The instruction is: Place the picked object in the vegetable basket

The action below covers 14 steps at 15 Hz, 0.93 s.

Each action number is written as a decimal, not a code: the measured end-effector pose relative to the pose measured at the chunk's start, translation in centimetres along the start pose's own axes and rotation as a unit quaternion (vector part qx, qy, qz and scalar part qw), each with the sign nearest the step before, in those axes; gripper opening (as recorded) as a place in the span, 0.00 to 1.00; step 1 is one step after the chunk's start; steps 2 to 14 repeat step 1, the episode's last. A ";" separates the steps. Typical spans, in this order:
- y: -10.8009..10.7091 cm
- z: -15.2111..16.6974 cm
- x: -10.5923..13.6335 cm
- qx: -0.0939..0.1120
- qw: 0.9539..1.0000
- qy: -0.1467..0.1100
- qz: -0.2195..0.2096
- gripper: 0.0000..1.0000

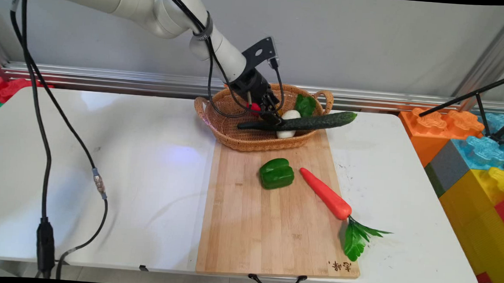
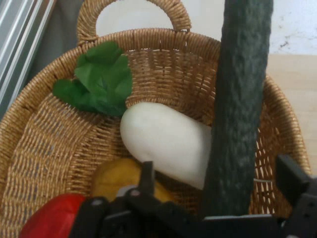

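Gripper (image 1: 272, 113) inside the wicker basket (image 1: 235, 136) at the table's far edge, fingers apart either side of the cucumber (image 1: 305, 121) – white radish (image 1: 288, 122) beneath, pepper (image 1: 276, 173) and carrot (image 1: 325, 192) on the cutting board (image 1: 239, 227).

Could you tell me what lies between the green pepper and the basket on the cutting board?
Nothing: in the main view, only bare cutting board separates the green pepper from the basket.

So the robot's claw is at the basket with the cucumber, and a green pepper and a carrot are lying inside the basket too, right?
Not quite. The gripper is at the basket with the cucumber, but the green pepper and carrot lie on the wooden cutting board in front of the basket, not inside it. The main view shows this.
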<state>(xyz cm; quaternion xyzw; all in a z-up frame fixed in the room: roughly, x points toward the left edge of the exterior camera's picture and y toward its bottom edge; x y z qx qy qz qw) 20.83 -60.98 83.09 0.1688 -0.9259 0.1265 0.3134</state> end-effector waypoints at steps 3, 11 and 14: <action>0.1 0.0 0.1 -0.001 1.000 0.000 -0.002 1.00; 0.1 0.0 0.1 -0.001 1.000 0.000 -0.002 1.00; 0.1 0.0 0.1 -0.001 1.000 0.000 -0.002 1.00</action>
